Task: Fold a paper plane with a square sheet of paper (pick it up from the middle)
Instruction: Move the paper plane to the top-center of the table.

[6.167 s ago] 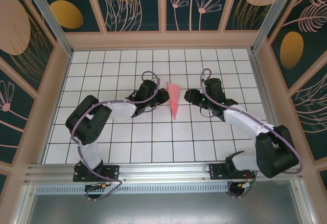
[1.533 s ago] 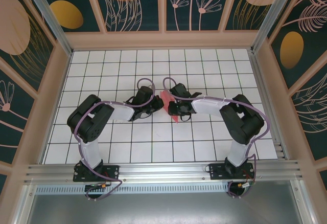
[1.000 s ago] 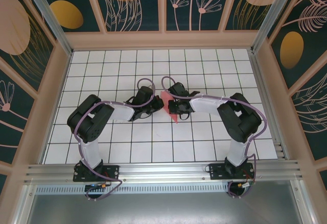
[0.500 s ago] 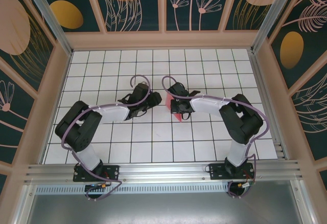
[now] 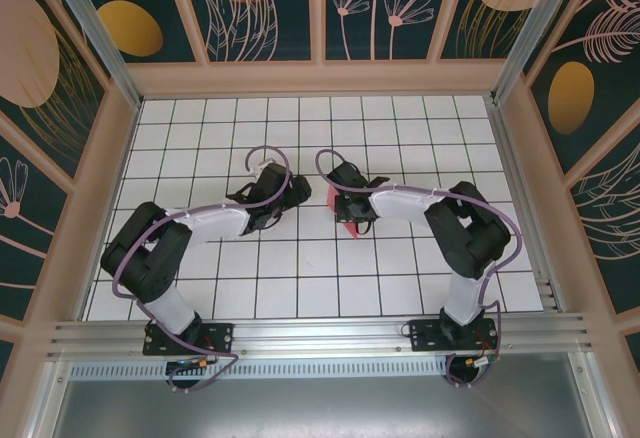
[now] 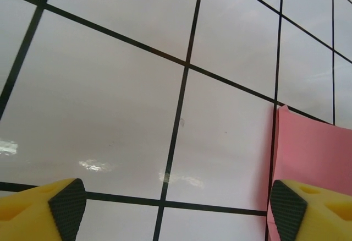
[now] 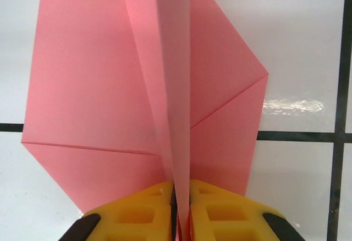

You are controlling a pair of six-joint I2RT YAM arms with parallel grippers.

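My right fingers (image 7: 188, 213) are closing on the centre fold of the pink paper plane (image 7: 99, 87), whose wings spread over the white gridded desk (image 7: 308, 43) near its middle. My left fingers (image 6: 66, 211) stand wide apart, holding nothing, with the plane's edge beside one of them

We see matt pink paper, crisply creased, in the paper plane (image 7: 82, 87); the white gridded surface (image 6: 110, 87) looks smooth and glossy, catching glare; the fingers (image 7: 225, 211) look like yellow plastic.
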